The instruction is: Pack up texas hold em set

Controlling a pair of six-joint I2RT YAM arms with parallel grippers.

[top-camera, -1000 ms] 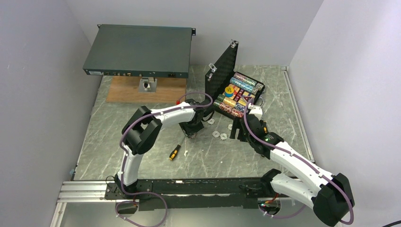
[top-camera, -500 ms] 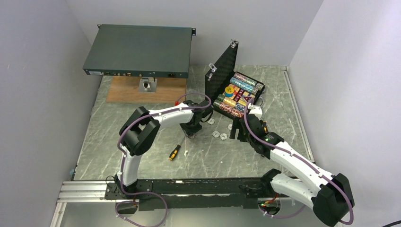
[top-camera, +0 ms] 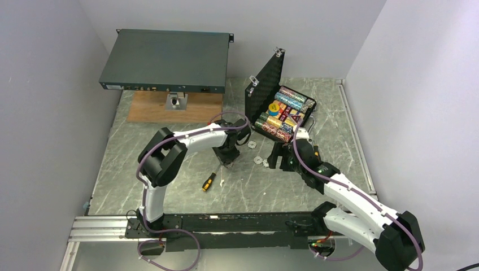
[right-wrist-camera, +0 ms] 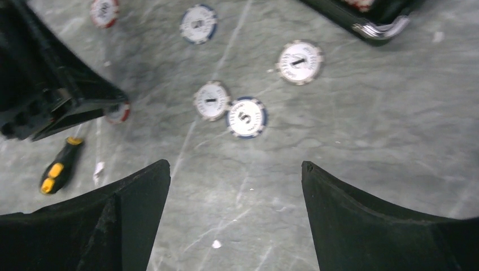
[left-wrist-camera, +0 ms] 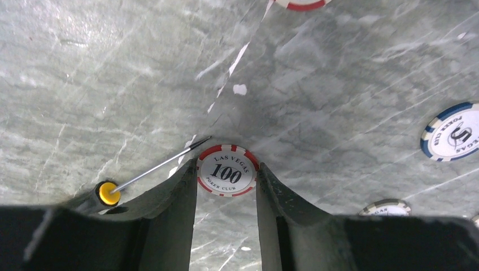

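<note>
The black hinged case (top-camera: 309,113) stands open at the back right with its lid (top-camera: 265,84) upright, and multicoloured chip rows (top-camera: 282,113) fill its base. Several loose whitish chips (top-camera: 262,161) lie on the table in front of it. My left gripper (top-camera: 227,158) (left-wrist-camera: 226,165) is down on the table, shut on a red-and-white "100" chip (left-wrist-camera: 227,172) that touches both fingers. My right gripper (top-camera: 277,158) (right-wrist-camera: 234,165) hovers open over bare table, short of a pair of chips (right-wrist-camera: 246,117). One case corner (right-wrist-camera: 378,25) shows in the right wrist view.
An orange-and-black screwdriver (top-camera: 209,181) (left-wrist-camera: 107,193) lies just left of my left gripper, with its shaft tip near the held chip. A blue-rimmed chip (left-wrist-camera: 452,138) lies to the right. The dark-green rack unit (top-camera: 166,59) sits on a wooden board (top-camera: 169,110) at the back left.
My left gripper's fingers have closed onto the red-and-white chip. The right gripper has shifted slightly left toward the loose chips and opened a little wider.
</note>
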